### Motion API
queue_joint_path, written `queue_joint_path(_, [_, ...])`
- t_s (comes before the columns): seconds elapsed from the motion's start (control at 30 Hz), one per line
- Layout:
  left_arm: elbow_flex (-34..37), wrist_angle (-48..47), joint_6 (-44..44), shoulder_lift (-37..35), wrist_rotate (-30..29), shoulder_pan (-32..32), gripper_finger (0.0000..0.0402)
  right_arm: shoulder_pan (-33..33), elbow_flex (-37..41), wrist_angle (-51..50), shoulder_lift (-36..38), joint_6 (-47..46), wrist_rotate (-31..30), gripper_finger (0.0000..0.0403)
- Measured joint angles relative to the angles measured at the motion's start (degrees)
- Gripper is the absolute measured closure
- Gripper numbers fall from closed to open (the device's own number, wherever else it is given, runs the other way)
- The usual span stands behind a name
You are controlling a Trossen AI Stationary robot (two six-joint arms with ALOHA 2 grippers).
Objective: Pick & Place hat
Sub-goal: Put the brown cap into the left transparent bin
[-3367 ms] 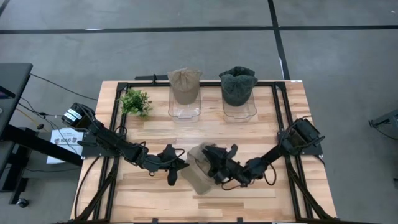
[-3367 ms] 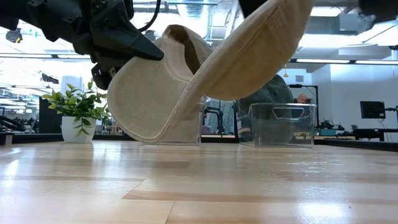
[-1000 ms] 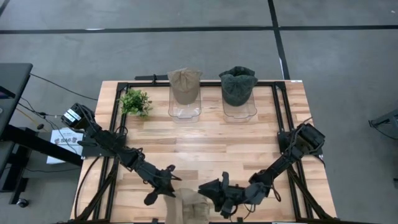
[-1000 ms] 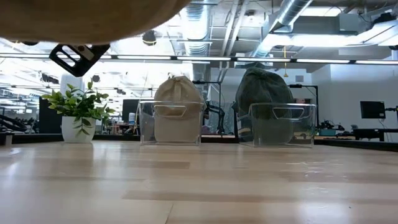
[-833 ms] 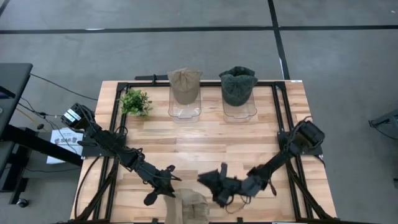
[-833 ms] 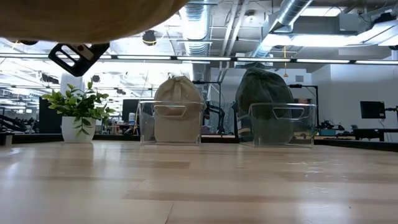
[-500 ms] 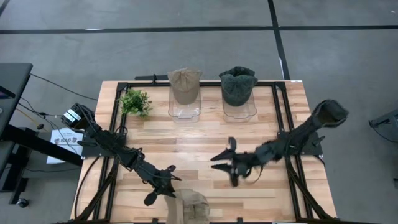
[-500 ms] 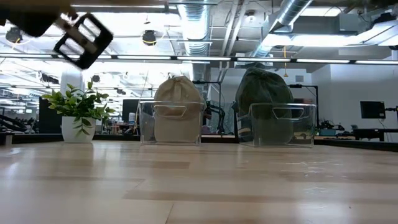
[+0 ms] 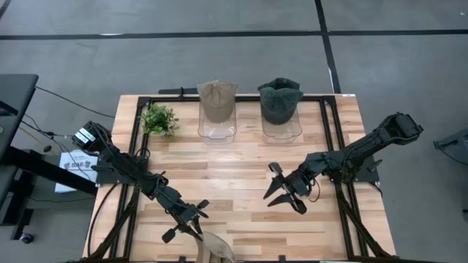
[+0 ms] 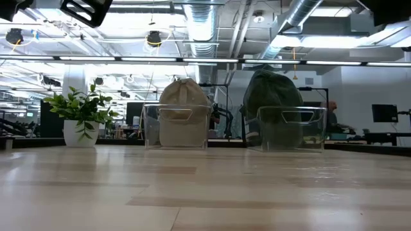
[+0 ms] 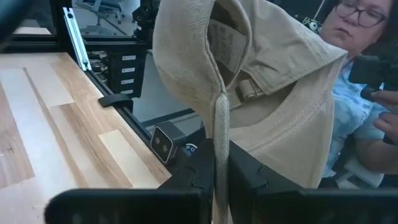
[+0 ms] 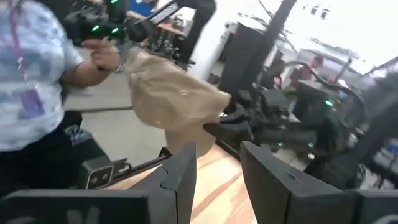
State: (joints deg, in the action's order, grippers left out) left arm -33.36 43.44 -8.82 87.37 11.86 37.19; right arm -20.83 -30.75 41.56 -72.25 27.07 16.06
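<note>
A tan hat [image 9: 213, 250] hangs at the table's near edge, with my left gripper [image 9: 191, 230] shut on it. In the left wrist view the hat [image 11: 267, 124] shows its inside, with a label and a strap. My right gripper [image 9: 274, 188] is open over the middle of the table, right of centre, with nothing between its fingers [image 12: 180, 180]. From there it looks level toward the hat [image 12: 174, 99]. The low view shows only a piece of a gripper [image 10: 87, 9] at its top left corner. My left gripper pinches a thin edge of the hat's cloth [image 11: 221, 155] between its two fingers; the edge runs straight back between them. The fingers come about level, slanting from the table's left toward its near edge. The hat is lifted clear and stands up beyond the fingers.
At the far side two clear stands hold a tan hat [image 9: 217, 102] and a dark green hat [image 9: 280, 101]. A small potted plant [image 9: 159, 119] stands far left. A black frame rail [image 9: 333, 131] runs round the table. A person [image 11: 367, 93] sits beyond the near edge.
My right gripper has drawn away from the hat at the near edge, swung toward the table's middle and right, and rolled. My left gripper has turned its wrist and tipped up slightly. The hat has turned with it and risen out of the low view.
</note>
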Motion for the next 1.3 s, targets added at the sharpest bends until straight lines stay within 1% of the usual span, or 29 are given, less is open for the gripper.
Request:
queue_joint_path(0.1, [0.00,0.10,-0.44,0.01,-0.04,0.00,0.0380,-2.20,-0.06,0.55,-0.49,5.78,-0.82,0.0285])
queue_joint_path(0.17, [0.00,0.18,-0.63,0.00,-0.04,0.00,0.0380,-3.70,-0.48,0.48,-1.16,8.52,-3.39,0.0285])
queue_joint_path(0.27, [0.00,0.31,-0.63,0.02,-0.83,0.00,0.0380,-6.10,-2.01,0.62,-1.80,8.48,-7.56,0.0285])
queue_joint_path(0.37, [0.00,0.35,-1.32,0.00,-1.16,0.00,0.0380,-7.87,-3.76,-0.73,-2.91,8.54,-8.55,0.0285])
queue_joint_path(0.43, [0.00,0.43,-2.46,0.01,-1.30,0.00,0.0380,-8.67,-6.03,-3.00,-4.05,9.70,-8.62,0.0285])
queue_joint_path(0.53, [0.00,0.66,-3.75,0.00,-2.19,0.04,0.0380,-9.70,-10.56,-10.63,-6.28,12.01,-8.57,0.0285])
queue_joint_path(0.63, [0.00,0.67,-3.89,0.00,-2.83,0.04,0.0380,-9.89,-16.20,-19.06,-9.82,12.41,-8.57,0.0285])
queue_joint_path(0.8, [0.00,0.64,-5.09,0.02,-2.99,0.04,0.0380,-10.19,-25.88,-29.08,-16.15,13.00,-8.61,0.0285])
queue_joint_path(0.97, [0.00,0.61,-5.18,0.02,-3.29,0.09,0.0380,-11.43,-33.20,-33.18,-20.09,16.64,-9.25,0.0284])
queue_joint_path(1.1, [0.00,0.59,-5.18,0.01,-3.29,0.11,0.0380,-12.96,-37.20,-36.20,-22.15,19.40,-13.70,0.0277])
queue_joint_path(1.17, [0.00,0.57,-5.18,0.01,-3.30,0.11,0.0380,-13.65,-38.43,-36.59,-23.09,21.03,-14.88,0.0268])
queue_joint_path(1.3, [0.02,0.57,-5.16,0.00,-4.36,0.13,0.0380,-15.15,-40.12,-36.69,-24.34,23.31,-14.98,0.0236])
